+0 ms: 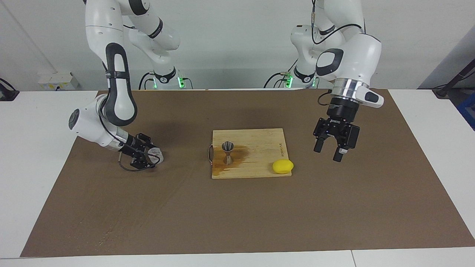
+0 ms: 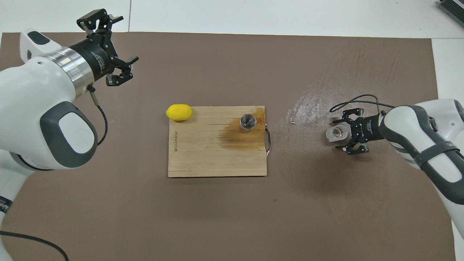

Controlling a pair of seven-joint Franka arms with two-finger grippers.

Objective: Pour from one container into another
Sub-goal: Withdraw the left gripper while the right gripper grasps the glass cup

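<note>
Our right gripper (image 1: 145,157) is low at the clear cup (image 1: 156,154) on the mat, fingers around it, though we cannot tell whether they grip. Our left gripper (image 1: 328,151) is open and raised, moving away from the board (image 1: 259,139). The jigger (image 1: 228,152) stands on the board, so lifting and pouring look still ahead.

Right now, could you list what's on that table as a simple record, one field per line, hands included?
Clear cup: on the brown mat, toward the right arm's end.
Right gripper: low at the cup, fingers either side of it, open.
Jigger: upright on the cutting board, by a wet stain.
Lemon: at the board's corner toward the left arm's end.
Left gripper: open, raised over the mat, holding nothing.
</note>
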